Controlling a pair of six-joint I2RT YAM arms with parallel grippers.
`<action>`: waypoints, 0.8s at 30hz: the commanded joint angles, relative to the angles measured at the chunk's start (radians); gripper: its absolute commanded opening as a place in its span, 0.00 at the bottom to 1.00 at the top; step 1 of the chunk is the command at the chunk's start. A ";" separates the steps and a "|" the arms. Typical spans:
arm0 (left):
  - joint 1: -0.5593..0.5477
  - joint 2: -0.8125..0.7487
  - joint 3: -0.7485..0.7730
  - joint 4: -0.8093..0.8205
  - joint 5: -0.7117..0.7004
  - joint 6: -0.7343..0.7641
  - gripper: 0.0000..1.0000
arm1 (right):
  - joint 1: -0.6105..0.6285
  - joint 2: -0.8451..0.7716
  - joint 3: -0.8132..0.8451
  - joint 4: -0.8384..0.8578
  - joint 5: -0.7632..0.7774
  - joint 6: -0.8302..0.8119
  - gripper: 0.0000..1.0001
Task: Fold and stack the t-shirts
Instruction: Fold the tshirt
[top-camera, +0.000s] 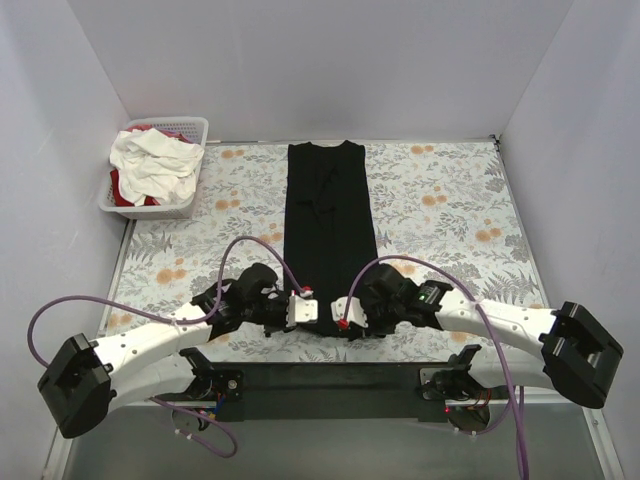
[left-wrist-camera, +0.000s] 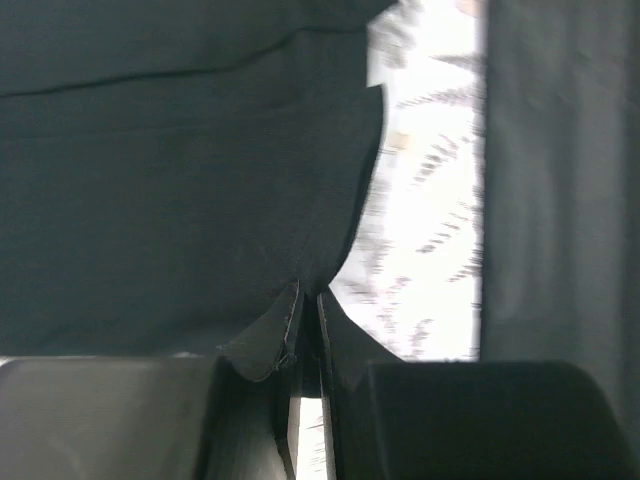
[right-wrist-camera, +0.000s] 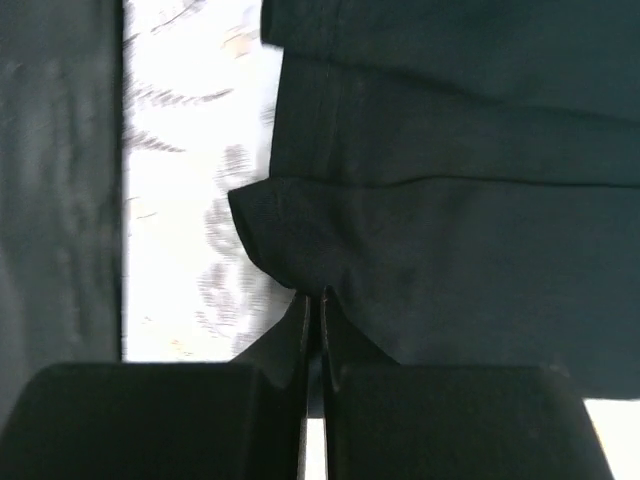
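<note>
From above, the black t-shirt (top-camera: 330, 225) lies as a long strip running straight away from its near hem, where the left gripper (top-camera: 304, 311) and right gripper (top-camera: 343, 312) sit equally close, one per corner; left wrist view, jaws pinching fabric; right wrist view, pinching too.

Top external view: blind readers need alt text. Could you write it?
A black t-shirt folded into a narrow strip lies on the floral table, the left gripper and right gripper at its near hem. A white basket holding white and red shirts sits far left.

Floral table (top-camera: 455, 235), black t-shirt (top-camera: 330, 215) mid-table, basket (top-camera: 199, 160) — far-left corner
</note>
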 joint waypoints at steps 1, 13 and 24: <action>0.081 -0.010 0.069 -0.026 0.021 0.014 0.00 | -0.043 -0.037 0.101 -0.010 0.001 -0.044 0.01; 0.353 0.297 0.288 0.146 0.112 0.243 0.00 | -0.296 0.191 0.364 -0.003 -0.076 -0.350 0.01; 0.511 0.679 0.596 0.241 0.170 0.324 0.00 | -0.449 0.504 0.651 0.016 -0.132 -0.489 0.01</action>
